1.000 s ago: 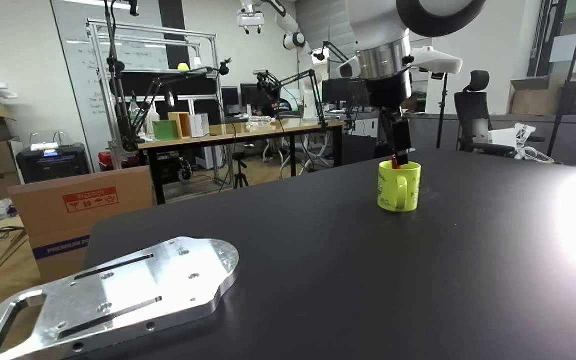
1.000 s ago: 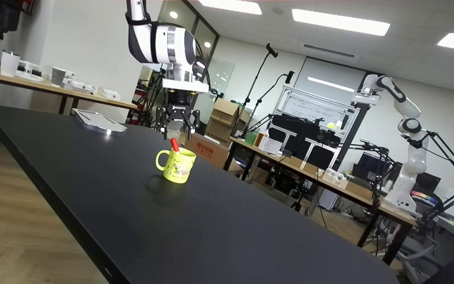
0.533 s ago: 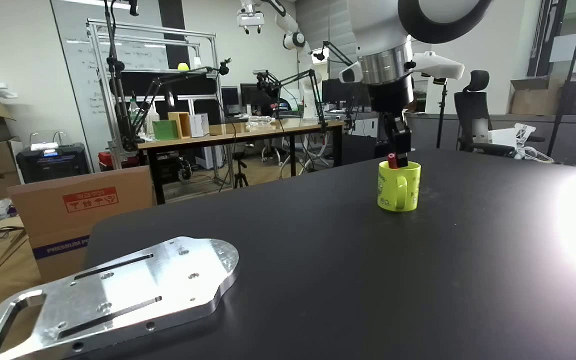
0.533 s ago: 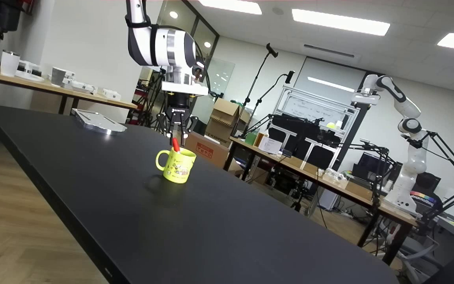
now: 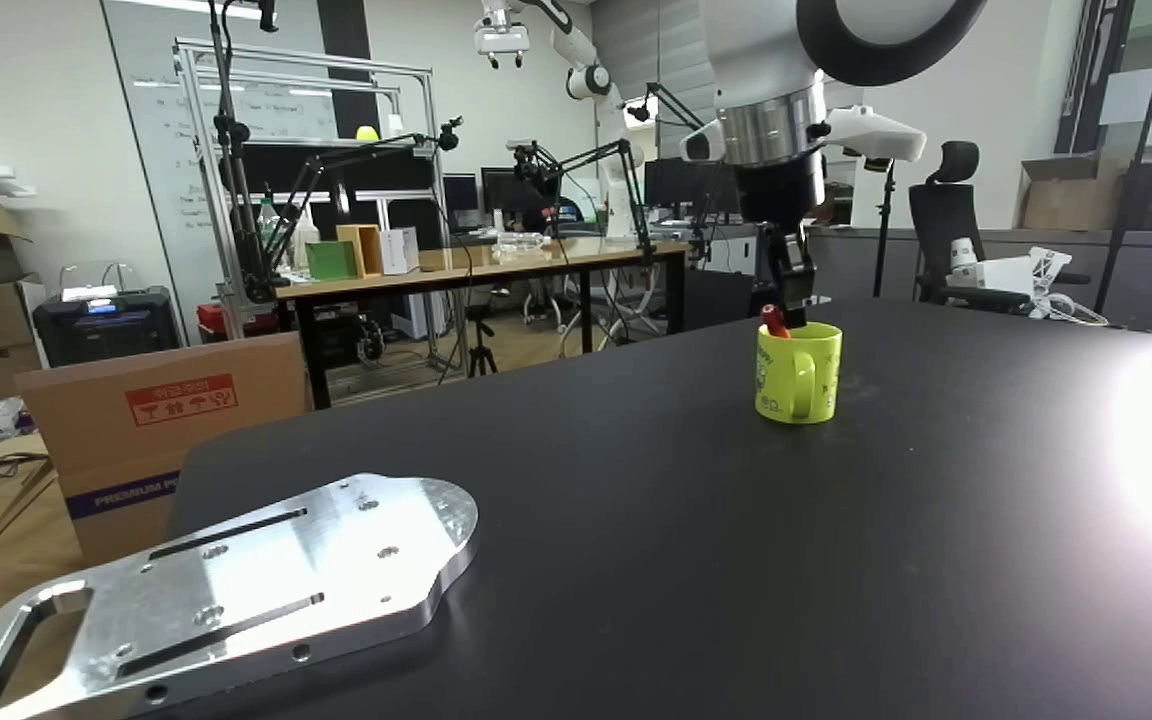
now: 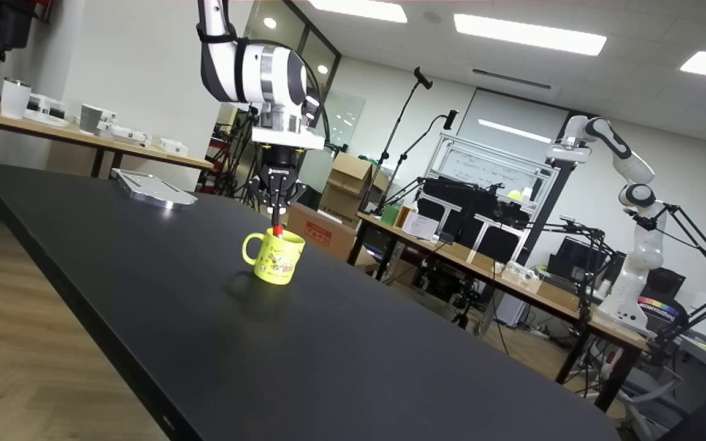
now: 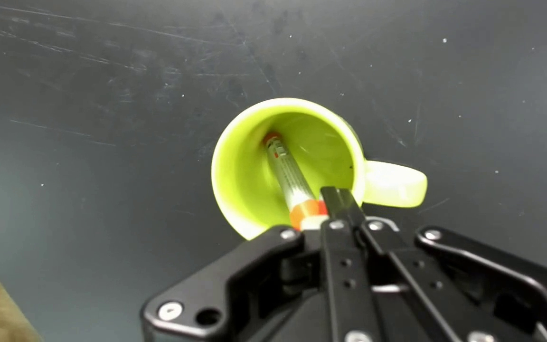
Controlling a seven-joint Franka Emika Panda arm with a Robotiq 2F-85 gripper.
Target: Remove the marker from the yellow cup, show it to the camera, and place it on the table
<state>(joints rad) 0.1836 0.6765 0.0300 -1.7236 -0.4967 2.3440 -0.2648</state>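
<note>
Exterior views, both, are showing the black table [image 5: 696,560] spanning much of the lower frame, with a wooden workbench [image 5: 556,258] standing beyond it. A robot arm [image 6: 249,68] is hanging at the upper left of the frame in an exterior view. Only the exterior views are including a silver metal plate [image 5: 336,560], resting on the table and occupying the lower left of the frame in an exterior view. The gripper [image 7: 339,191] is pointing down over the yellow cup [image 7: 244,190], its jaws standing closed with the fingertips together; the marker [image 7: 288,171] is lying just beside them, not between them, and whether they are touching it is proving hard to tell. Upright on the table, the cup is displaying printed drawings on its outer wall in both exterior views; the wrist view is instead revealing its glossy interior, with the handle [image 7: 394,184] extending toward the right of the frame. Tilted inside the cup, the marker is presenting chiefly its red end above the rim in both exterior views, whereas the wrist view is exposing a pale, printed barrel with an orange-red band near either end, its top partly hidden.
</note>
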